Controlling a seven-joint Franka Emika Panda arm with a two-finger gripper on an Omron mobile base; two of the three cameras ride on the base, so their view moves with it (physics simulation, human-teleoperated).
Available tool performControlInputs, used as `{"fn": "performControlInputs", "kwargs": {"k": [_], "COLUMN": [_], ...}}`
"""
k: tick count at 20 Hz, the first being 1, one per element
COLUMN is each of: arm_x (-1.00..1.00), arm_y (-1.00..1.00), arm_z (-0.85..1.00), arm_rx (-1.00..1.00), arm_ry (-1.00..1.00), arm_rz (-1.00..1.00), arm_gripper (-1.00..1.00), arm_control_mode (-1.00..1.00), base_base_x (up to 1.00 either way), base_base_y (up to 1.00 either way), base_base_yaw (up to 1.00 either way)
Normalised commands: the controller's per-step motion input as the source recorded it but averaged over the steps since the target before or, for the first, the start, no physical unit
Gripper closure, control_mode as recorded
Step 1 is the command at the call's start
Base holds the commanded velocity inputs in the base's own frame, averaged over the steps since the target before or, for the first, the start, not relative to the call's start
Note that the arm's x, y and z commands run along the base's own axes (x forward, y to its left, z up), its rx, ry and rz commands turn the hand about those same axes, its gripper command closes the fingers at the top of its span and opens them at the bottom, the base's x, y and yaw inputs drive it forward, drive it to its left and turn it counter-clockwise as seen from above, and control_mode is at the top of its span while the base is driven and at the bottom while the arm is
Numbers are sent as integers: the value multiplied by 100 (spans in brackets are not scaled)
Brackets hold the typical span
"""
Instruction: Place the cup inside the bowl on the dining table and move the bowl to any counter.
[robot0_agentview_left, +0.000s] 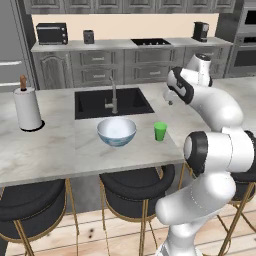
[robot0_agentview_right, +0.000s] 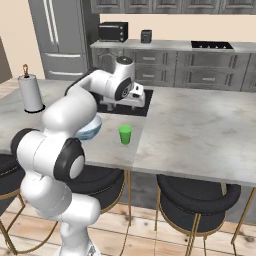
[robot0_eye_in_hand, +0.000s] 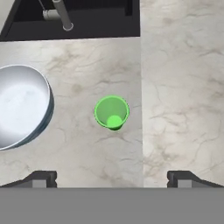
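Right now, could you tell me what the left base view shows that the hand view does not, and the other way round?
Left base view alone: paper towel roll, stools, the wall counter with toaster oven and coffee machine.

Hand view alone: the open claw above the table, looking straight down into the cup.

Both: cup, bowl standing apart from it, sink, faucet, marble table.

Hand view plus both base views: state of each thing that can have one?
cup: upright, empty, on the dining table, apart from the bowl
bowl: upright, empty, beside the sink
gripper: open, above the cup, holding nothing
fingers: spread wide, touching nothing
faucet: no water running
sink: empty
paper towel roll: upright on its holder
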Motion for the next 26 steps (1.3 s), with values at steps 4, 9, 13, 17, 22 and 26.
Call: {"fn": "performControlInputs", "kwargs": {"k": [4, 9, 13, 17, 22, 26], "arm_x": [29, 22, 20, 4, 1, 8], "arm_y": [0, 0, 0, 0, 0, 0], "arm_z": [-15, -5, -1, -6, -24, -34], "arm_rx": [0, 0, 0, 0, 0, 0], "arm_ry": [0, 0, 0, 0, 0, 0], "arm_rz": [0, 0, 0, 0, 0, 0], "arm_gripper": [-100, -100, -100, -100, -100, -100], "arm_control_mode": [-100, -100, -100, -100, -100, -100], "base_base_x": [0, 0, 0, 0, 0, 0], "base_base_y": [0, 0, 0, 0, 0, 0], "base_base_yaw": [0, 0, 0, 0, 0, 0]}}
